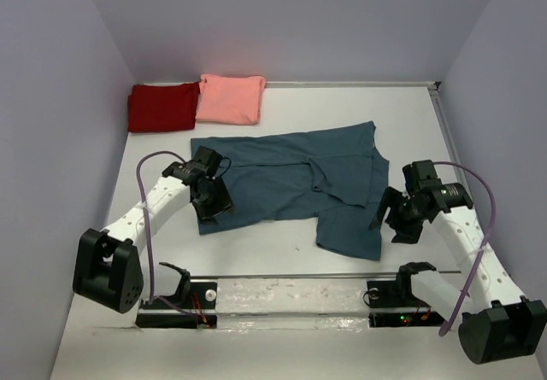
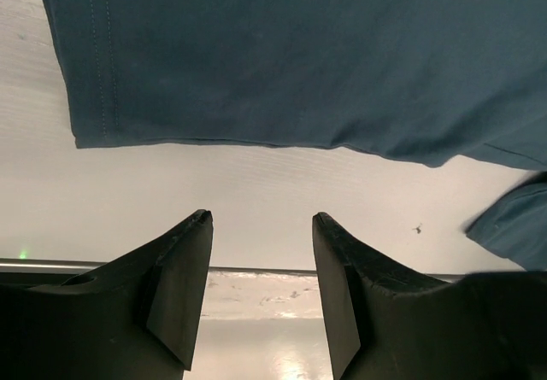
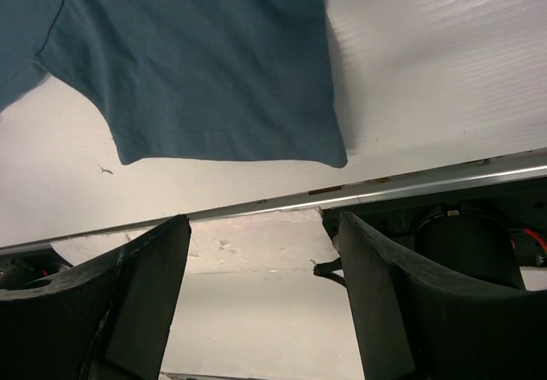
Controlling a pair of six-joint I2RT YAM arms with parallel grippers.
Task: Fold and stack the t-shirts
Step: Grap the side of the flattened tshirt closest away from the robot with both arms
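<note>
The dark teal-blue t-shirt (image 1: 299, 179) lies partly folded in the middle of the table, with one flap hanging toward the front right. It also shows in the left wrist view (image 2: 282, 55) and the right wrist view (image 3: 197, 64). My left gripper (image 1: 214, 202) is open and empty, over the shirt's front left corner. My right gripper (image 1: 389, 218) is open and empty, just right of the shirt's front right flap. A folded dark red t-shirt (image 1: 161, 107) and a folded salmon-pink t-shirt (image 1: 231, 98) lie side by side at the back left.
A metal strip (image 1: 291, 276) runs across the table's near edge, with the arm bases in front of it. Grey walls close in the left, back and right. White table (image 1: 410, 124) shows bare at the back right.
</note>
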